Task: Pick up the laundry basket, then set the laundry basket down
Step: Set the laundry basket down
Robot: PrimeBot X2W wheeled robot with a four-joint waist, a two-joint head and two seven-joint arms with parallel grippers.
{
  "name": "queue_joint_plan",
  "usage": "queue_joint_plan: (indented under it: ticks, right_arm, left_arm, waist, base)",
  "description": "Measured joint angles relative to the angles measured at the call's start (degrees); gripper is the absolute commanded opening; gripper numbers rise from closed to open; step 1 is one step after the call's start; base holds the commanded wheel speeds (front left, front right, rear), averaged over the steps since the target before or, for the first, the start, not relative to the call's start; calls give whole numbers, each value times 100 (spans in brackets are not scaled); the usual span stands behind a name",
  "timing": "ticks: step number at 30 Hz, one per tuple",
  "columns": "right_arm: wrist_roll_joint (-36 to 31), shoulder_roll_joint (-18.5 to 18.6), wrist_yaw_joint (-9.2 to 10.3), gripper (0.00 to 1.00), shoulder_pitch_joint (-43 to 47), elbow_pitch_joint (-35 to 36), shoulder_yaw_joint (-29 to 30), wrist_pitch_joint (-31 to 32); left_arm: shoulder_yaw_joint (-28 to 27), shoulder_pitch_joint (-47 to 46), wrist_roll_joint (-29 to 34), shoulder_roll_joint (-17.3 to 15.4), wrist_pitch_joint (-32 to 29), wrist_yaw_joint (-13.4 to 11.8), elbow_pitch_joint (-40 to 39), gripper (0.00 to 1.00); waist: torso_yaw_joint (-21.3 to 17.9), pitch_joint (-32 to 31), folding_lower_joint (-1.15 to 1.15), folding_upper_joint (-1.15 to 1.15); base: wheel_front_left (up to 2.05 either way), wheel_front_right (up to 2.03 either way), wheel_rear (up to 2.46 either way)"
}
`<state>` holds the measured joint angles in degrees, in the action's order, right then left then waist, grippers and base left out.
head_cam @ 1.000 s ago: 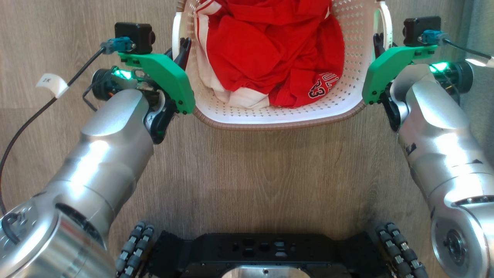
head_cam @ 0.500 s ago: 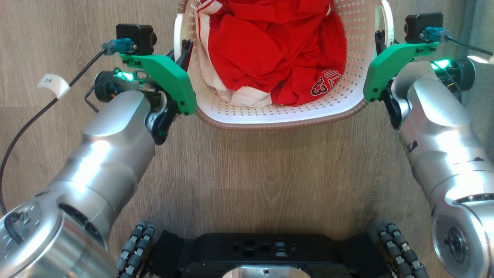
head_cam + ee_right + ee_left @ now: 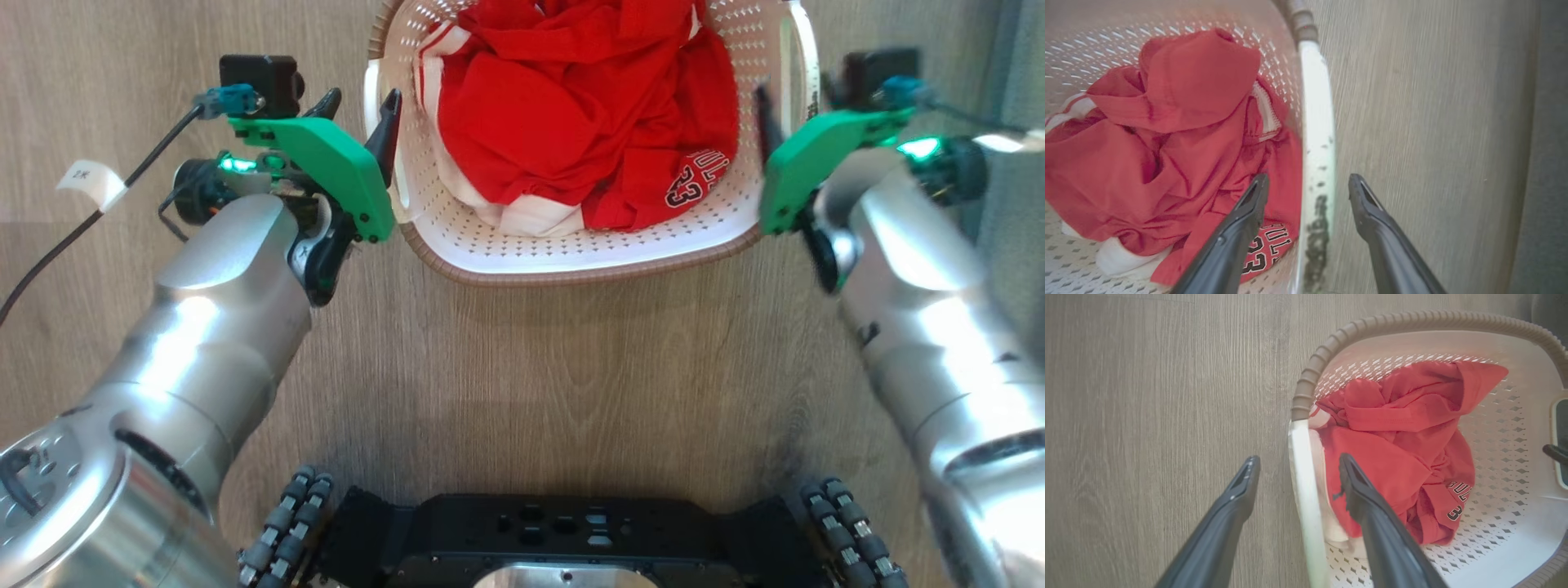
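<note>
The laundry basket (image 3: 571,273), white and perforated with a brown braided rim, stands on the wooden floor at the top middle of the head view, holding red and white clothes (image 3: 571,122). My left gripper (image 3: 359,102) is open, its two dark fingers straddling the basket's left white handle (image 3: 1302,477) without pinching it. My right gripper (image 3: 796,90) is open too and blurred, with one finger inside the basket and one outside the right handle (image 3: 1316,143). The wrist views show each gripper, left (image 3: 1297,463) and right (image 3: 1308,181), with a gap on both sides of its handle.
My dark wheeled base (image 3: 563,531) fills the bottom of the head view, with bare wooden floor (image 3: 571,384) between it and the basket. A black cable with a white tag (image 3: 90,180) runs at the left. A dark grey strip (image 3: 1020,65) borders the right edge.
Both grippers have gone from shut on the basket's handles to open, letting them go. The right arm is now blurred with motion. The basket sits slightly lower in the picture.
</note>
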<state>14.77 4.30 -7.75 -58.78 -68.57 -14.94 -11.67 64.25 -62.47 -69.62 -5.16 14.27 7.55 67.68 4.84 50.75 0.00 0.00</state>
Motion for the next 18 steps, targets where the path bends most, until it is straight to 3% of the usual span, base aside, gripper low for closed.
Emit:
queue_joint_plan:
  ticks: [7, 18]
  right_arm:
    - [514, -24, 0, 100, 151, 69, -564, -4]
    - [648, -24, 0, 100, 153, -120, -719, -211]
  left_arm:
    - [12, 0, -60, -2, 1, 0, -9, 100]
    - [-146, 66, -34, -74, 1, 0, 23, 100]
  waist:
    - [-72, -66, 0, 0]
    - [-90, -486, 0, 0]
  base:
    - [0, 0, 0]
    - [0, 0, 0]
